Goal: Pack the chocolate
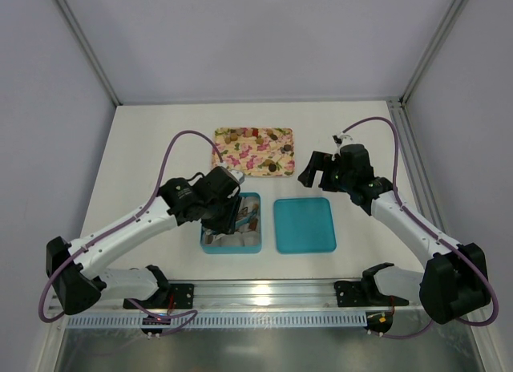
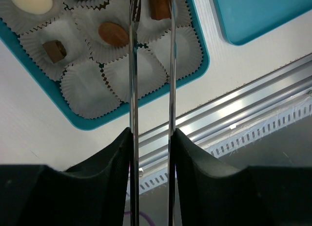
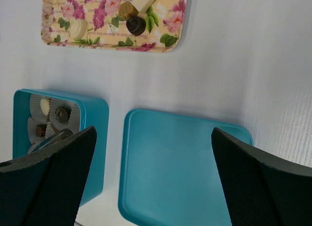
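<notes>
My left gripper (image 2: 151, 134) is shut on a pair of metal tweezers (image 2: 133, 80) and reaches over the teal box (image 2: 202, 65) of paper cups. A brown chocolate bar piece (image 2: 159, 4) lies in a cup at the box's edge, not held up by the tweezers. The cups hold a tan oval chocolate (image 2: 113, 33), a small brown square (image 2: 54, 49) and a white one (image 2: 31, 0). More chocolates (image 3: 135, 25) lie on the floral tray (image 3: 105, 14). My right gripper (image 3: 153, 138) is open and empty above the teal lid (image 3: 180, 162).
In the top view the box (image 1: 205, 245) sits under the left gripper (image 1: 220, 205), the lid (image 1: 304, 225) to its right, the tray (image 1: 240, 159) behind them, and the right gripper (image 1: 317, 170) beside the tray. A metal rail (image 1: 264, 290) runs along the near edge.
</notes>
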`<state>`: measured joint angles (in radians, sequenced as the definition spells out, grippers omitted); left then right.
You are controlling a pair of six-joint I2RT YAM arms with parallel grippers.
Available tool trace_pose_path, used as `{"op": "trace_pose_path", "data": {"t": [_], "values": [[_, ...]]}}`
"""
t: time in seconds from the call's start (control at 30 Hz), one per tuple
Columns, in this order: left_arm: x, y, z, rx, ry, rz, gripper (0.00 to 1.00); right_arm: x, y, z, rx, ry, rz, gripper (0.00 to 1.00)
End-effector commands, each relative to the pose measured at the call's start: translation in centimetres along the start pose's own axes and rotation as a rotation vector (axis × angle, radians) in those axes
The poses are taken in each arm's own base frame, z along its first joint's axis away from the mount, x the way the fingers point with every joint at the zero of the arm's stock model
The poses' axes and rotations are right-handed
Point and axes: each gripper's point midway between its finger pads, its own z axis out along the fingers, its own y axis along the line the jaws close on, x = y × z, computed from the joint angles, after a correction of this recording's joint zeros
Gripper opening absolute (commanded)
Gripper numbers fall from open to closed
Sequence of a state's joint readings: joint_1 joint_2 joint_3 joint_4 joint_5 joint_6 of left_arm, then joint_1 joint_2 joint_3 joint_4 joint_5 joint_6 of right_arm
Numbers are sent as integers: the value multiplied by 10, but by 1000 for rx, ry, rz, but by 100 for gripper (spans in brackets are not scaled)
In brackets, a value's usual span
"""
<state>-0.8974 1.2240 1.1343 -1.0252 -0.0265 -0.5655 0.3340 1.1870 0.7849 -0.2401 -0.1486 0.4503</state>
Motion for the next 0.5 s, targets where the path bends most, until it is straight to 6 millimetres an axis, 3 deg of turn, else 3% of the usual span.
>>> {"op": "trace_pose_path", "data": {"t": [0.0, 0.2, 0.47], "values": [[-11, -4, -3, 8, -48, 5, 39, -9, 5, -1, -19, -40, -8, 100], [-11, -3, -16, 9, -44, 23, 39, -9, 6, -1, -24, -40, -8, 100], [-33, -9, -61, 28, -126, 39, 40, -11, 7, -2, -24, -47, -14, 100]]}}
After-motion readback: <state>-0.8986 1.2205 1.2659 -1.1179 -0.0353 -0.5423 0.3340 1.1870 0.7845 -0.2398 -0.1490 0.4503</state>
